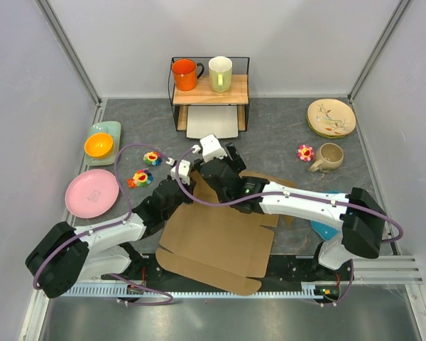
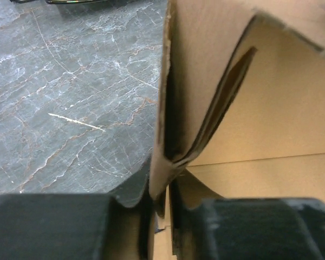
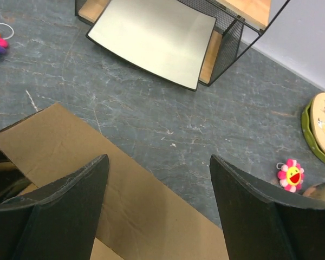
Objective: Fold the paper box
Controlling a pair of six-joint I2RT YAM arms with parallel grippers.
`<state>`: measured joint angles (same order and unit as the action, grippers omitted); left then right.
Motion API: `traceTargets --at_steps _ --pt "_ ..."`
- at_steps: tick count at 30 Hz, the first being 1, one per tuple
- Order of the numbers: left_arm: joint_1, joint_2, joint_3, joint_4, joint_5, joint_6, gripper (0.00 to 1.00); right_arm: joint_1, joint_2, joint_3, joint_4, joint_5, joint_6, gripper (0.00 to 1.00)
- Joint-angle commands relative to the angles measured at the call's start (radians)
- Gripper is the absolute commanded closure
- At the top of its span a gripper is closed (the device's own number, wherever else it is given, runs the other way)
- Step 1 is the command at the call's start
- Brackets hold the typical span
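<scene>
Your left gripper point(image 2: 161, 208) pinches a doubled-over flap of the paper box point(image 2: 271, 108), lying on the table's point(image 1: 284, 128) near half, so that wall stands up. Right gripper point(image 3: 158, 162) hangs spread wide over its far edge, probably to press next.

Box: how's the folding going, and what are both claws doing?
Left gripper pinching a box flap. Right gripper open above it. Mostly flat. Flowers clear.

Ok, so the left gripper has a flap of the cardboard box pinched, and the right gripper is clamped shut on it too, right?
Not quite. The right gripper is open: the right wrist view shows its fingers wide apart over the paper box, gripping nothing. The left gripper does have a flap pinched, as the left wrist view shows.
</scene>
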<state>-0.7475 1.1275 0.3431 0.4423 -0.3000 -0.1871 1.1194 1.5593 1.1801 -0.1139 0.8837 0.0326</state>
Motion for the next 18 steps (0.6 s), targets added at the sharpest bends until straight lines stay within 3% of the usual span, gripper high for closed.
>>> traceTargets --at_steps 1,3,9,12,14,18 --pt "0.000 0.003 -0.004 0.076 -0.034 -0.008 0.74 -0.006 0.021 0.007 0.028 -0.075 0.043 0.18" --pt "0.002 0.009 0.002 0.075 -0.028 -0.011 0.64 -0.006 0.019 -0.014 0.028 -0.089 0.052 0.18" --pt "0.002 0.023 0.017 0.055 -0.025 -0.017 0.51 -0.004 0.013 -0.045 0.028 -0.104 0.061 0.18" --pt "0.004 0.021 0.013 0.065 -0.022 0.000 0.52 -0.006 0.010 -0.051 0.028 -0.115 0.062 0.18" --pt "0.007 0.034 0.007 0.085 -0.008 0.009 0.58 -0.006 0.010 -0.053 0.028 -0.121 0.066 0.19" --pt "0.010 0.098 0.008 0.114 -0.007 0.003 0.94 -0.006 0.010 -0.048 0.028 -0.134 0.073 0.19"
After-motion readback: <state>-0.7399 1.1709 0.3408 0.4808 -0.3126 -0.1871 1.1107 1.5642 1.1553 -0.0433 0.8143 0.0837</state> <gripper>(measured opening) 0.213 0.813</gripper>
